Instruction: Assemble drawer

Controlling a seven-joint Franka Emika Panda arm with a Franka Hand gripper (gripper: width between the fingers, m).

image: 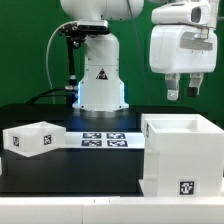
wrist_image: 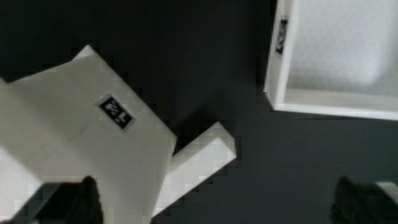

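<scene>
The large white drawer casing stands at the exterior view's front right, with a tag low on its front. One small white tray sits at the left. My gripper hangs behind the casing, open and empty. In the wrist view the gripper shows two dark fingertips far apart with nothing between them. Below it lie a tilted white part with a tag and the corner of an open white box. I cannot tell which drawer parts these are. A second tray is not clearly seen.
The marker board lies flat on the black table between the small tray and the casing. The robot's white base stands behind it. A green backdrop closes the back.
</scene>
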